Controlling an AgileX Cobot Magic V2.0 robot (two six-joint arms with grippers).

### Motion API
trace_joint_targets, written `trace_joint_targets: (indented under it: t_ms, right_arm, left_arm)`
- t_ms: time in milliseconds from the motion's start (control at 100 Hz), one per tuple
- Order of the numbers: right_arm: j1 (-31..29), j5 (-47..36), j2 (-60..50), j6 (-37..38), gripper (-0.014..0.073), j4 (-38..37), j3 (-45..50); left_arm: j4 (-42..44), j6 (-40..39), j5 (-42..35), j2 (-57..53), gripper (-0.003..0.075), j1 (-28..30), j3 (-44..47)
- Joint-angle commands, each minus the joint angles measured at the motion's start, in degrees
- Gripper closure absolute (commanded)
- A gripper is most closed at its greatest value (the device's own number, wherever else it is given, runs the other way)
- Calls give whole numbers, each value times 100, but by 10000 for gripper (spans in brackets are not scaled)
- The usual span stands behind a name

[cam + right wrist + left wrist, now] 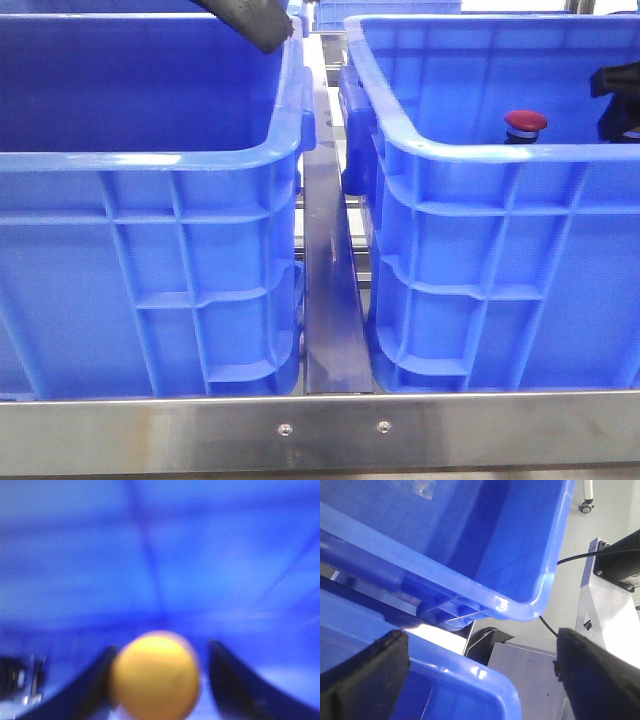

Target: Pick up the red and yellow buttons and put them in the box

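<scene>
Steel rails carry two blue crates, the right crate (480, 260) holding a red button (525, 122), where the right gripper (157, 680), jaws parted, is lowered around a yellow button (156, 675) for pickup, while the left gripper (480, 675) hangs open above the box (150, 260).

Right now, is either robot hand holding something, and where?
Left gripper holds nothing. A round yellow button sits between the right gripper fingers, but the blur hides whether they grip it.

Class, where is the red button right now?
In the front view, the red button sits inside the right-hand blue crate, showing just above its near rim, left of the right gripper's dark body.
</scene>
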Motion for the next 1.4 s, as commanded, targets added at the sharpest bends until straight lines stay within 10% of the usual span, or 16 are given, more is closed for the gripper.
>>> trace_joint_targets:
  t_ms: [0,740,1160,1390]
  right_arm:
    - [-3,-5,-291,-47,120,25,-148]
    - [-20,487,-1650,-47,126,-341,166]
    - [-20,867,-3332,-47,695,-348,1235]
    - [-20,1000,-4177,-47,696,-348,1819]
  left_arm:
    - [-300,-3,-60,-228,154,-30,-199]
    - [5,-3,-143,-228,164,-30,-199]
    - [1935,-1888,-1292,-286,743,71,-155]
    - [1960,-2269,-1609,-374,741,706,63]
